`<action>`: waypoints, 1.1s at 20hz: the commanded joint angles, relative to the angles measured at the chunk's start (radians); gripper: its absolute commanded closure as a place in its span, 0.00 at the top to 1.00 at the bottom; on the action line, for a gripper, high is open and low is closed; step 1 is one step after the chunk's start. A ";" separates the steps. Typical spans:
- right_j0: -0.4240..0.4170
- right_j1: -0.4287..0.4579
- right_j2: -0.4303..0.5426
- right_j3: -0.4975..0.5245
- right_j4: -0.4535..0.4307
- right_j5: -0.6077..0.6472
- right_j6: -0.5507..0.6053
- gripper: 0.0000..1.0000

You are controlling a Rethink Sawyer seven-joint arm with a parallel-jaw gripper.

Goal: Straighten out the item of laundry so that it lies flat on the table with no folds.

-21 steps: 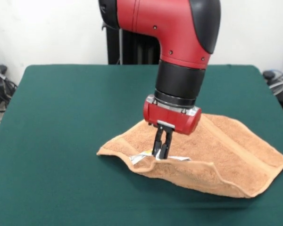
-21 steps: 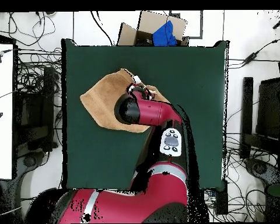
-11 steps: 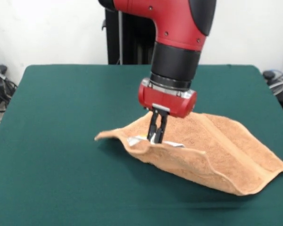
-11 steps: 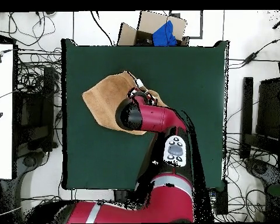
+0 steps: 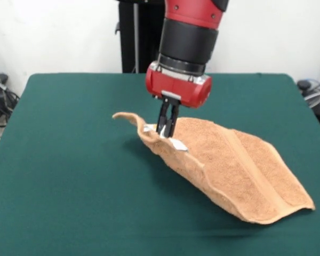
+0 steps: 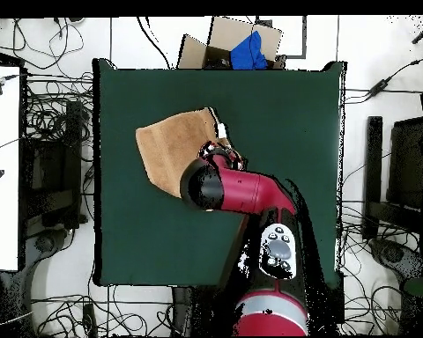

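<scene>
Gripper [image 5: 166, 129] pinches towel [image 5: 240, 170] edge — lifted, rest trailing on table [image 5: 69, 160].

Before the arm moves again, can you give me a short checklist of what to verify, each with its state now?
1. Gripper shut on the towel edge by the white tag: ok.
2. Gripped edge raised off the table: ok.
3. Far end of towel resting on table: ok.
4. Towel flat, no folds: not ok, it slopes and ripples.
5. Free table beside the towel to spread it: ok.

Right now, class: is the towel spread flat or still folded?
Not flat: the towel is lifted at one edge by the gripper, its single layer sloping.
</scene>
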 commanded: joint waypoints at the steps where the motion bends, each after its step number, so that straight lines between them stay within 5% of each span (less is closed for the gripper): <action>1: 0.018 -0.070 0.021 0.131 -0.045 0.120 0.049 0.00; 12: 0.045 -0.111 -0.007 0.171 -0.041 0.135 0.066 0.00; 22: 0.021 -0.242 0.004 0.261 -0.046 0.205 0.027 0.00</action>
